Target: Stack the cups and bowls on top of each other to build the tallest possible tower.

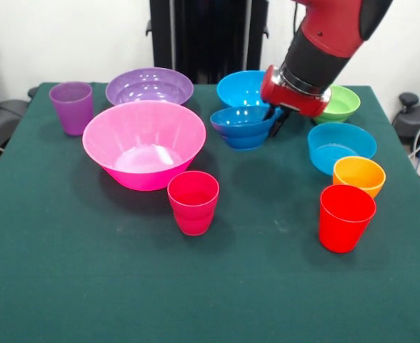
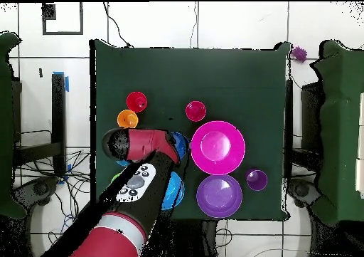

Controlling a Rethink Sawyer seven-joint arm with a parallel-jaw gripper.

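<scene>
Gripper at the rim of a dark blue bowl, with nothing stacked on the table.

From the left in the front view: purple cup (image 1: pixel 72 106), purple bowl (image 1: pixel 149 86), huge pink bowl (image 1: pixel 144 143), magenta cup (image 1: pixel 193 202), then the dark blue bowl (image 1: pixel 243 126) before a blue bowl (image 1: pixel 241 88). The gripper (image 1: pixel 277 119) reaches down at its right rim and grips it. Rightward sit the green bowl (image 1: pixel 342 103), cyan bowl (image 1: pixel 341 146), orange cup (image 1: pixel 358 175) and red cup (image 1: pixel 346 217).

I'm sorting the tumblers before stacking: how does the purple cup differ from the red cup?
The purple cup is translucent; the red cup is opaque. In the front view the purple cup stands at the far left by the purple bowl, while the red cup stands near right, beside the orange cup. Both stand upright, mouths up, and look empty.
</scene>
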